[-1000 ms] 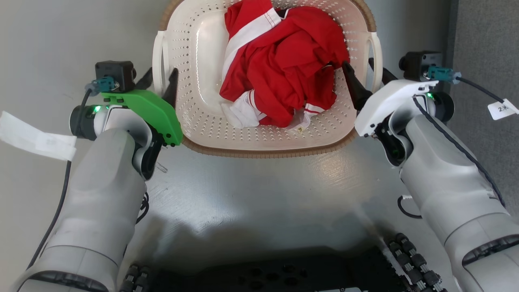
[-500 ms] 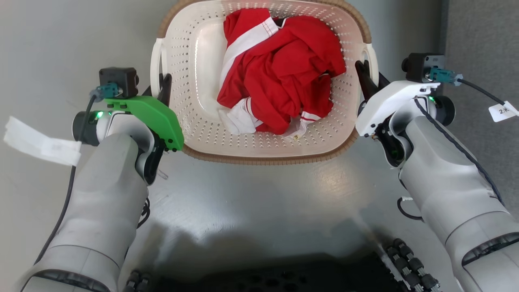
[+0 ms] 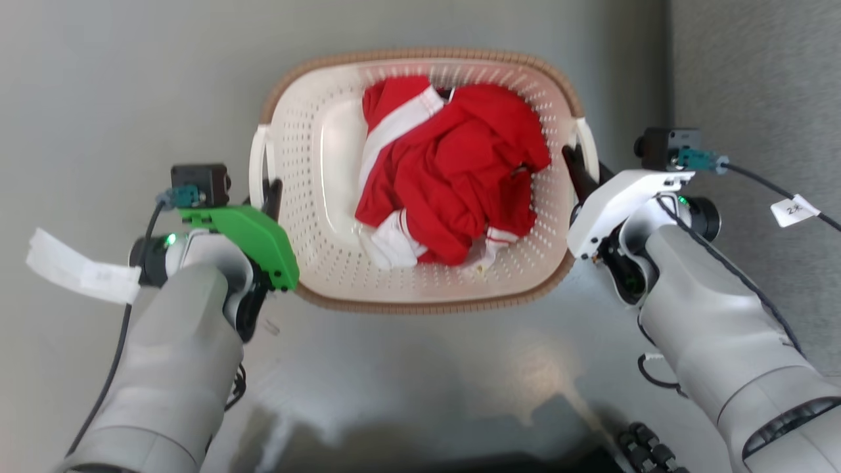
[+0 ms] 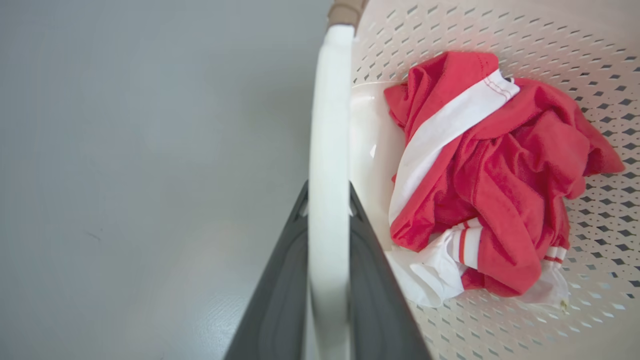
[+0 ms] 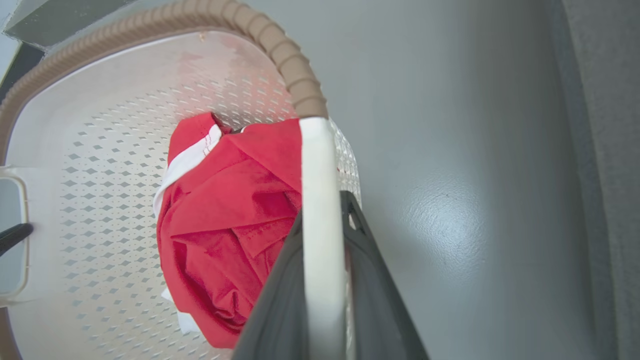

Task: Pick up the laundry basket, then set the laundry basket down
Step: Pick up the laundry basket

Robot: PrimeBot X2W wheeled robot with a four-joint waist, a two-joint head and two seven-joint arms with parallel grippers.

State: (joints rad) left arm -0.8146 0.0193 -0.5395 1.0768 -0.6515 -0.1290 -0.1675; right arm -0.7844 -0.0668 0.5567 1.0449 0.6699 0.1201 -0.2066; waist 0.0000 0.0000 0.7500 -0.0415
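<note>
Grey forearms (image 3: 171,368), green left wrist cover (image 3: 253,236), white right cover (image 3: 611,200), black cables (image 3: 112,374)

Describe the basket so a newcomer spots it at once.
Against the grey floor, look between the left gripper and right gripper: the basket is there. It is cream, perforated, brown-rimmed, with red clothes inside and each white side handle pinched between fingers.

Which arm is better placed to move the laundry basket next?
Neither alone: the left gripper is shut on the left handle of the laundry basket, the right gripper on the right handle, so both should probably move together.
</note>
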